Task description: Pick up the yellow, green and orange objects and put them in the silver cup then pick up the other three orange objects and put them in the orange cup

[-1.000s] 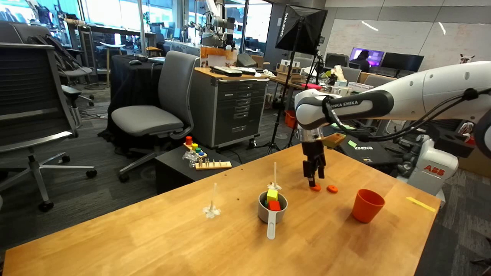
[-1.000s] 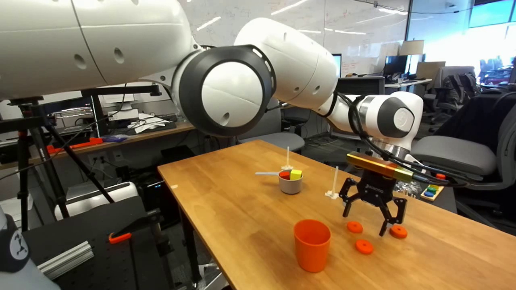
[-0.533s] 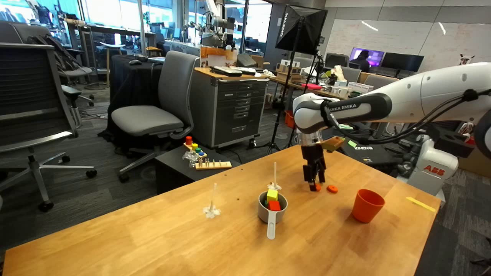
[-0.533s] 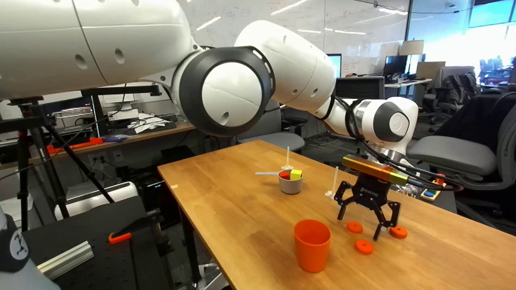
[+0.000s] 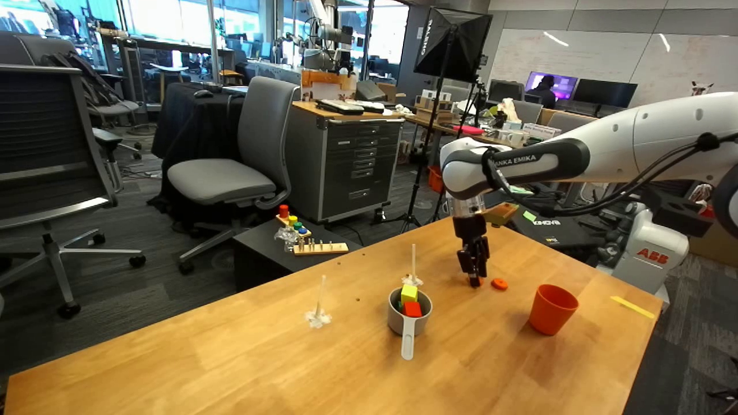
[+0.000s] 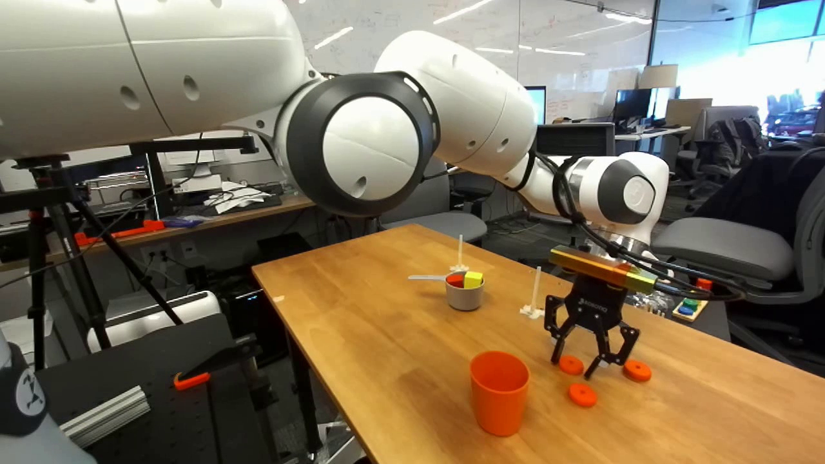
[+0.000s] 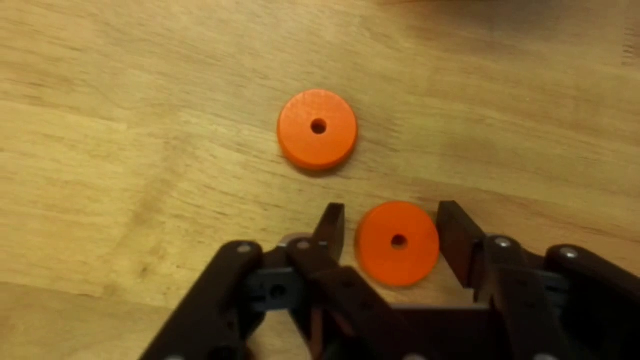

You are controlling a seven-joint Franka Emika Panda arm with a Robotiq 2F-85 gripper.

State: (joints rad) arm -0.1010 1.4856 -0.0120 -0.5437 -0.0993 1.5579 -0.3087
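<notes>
- arm [image 5: 611, 147] reads ANKA EMIKA, that other white robot [image 5: 656, 245] says ABB
- claw [image 7: 391, 230] narrower than half a sec ago, fingers still apart, orange disc [image 7: 398, 260] between them on the bench [image 5: 230, 357]

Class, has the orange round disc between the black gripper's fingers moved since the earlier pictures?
Yes, slightly: in an exterior view the orange round disc has shifted rightward, away from the unmoved orange tapered plastic cup.

A grey chair [image 5: 222, 177] stands on dark carpet [image 5: 153, 297] beside a drawer cabinet [image 5: 360, 167], bright windows [image 5: 164, 24] glowing far behind.
</notes>
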